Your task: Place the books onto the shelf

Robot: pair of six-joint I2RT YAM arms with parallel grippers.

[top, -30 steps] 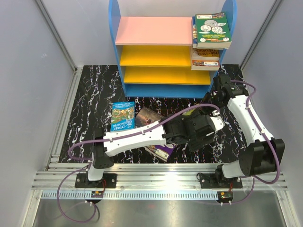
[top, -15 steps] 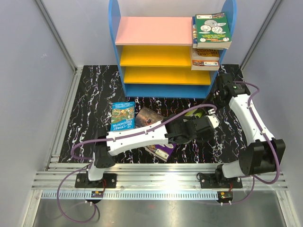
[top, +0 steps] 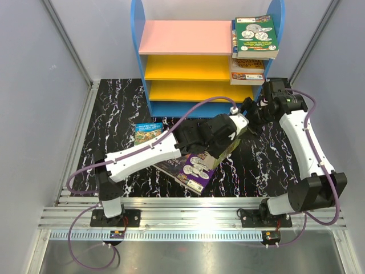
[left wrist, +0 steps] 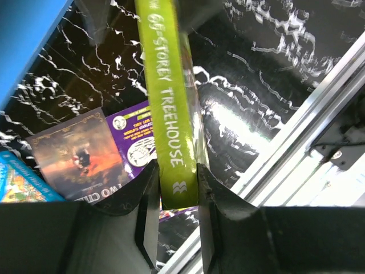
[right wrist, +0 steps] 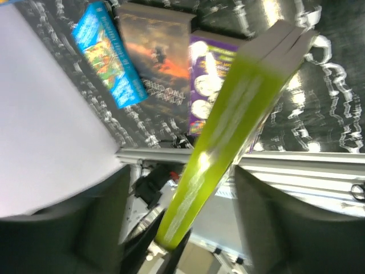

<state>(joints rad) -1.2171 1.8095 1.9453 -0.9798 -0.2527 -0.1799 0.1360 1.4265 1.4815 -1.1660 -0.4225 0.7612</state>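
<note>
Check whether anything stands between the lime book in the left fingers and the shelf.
Yes: the right gripper sits between the lime book and the shelf, its open fingers either side of the book's far end. Nothing else visible blocks the yellow boards.

Shelf boards open left and middle, right ends blocked by stacked books; front approach crossed by left arm and the lime book it holds, right hand close beside, flat books covering tabletop centre, far-left strip free.
</note>
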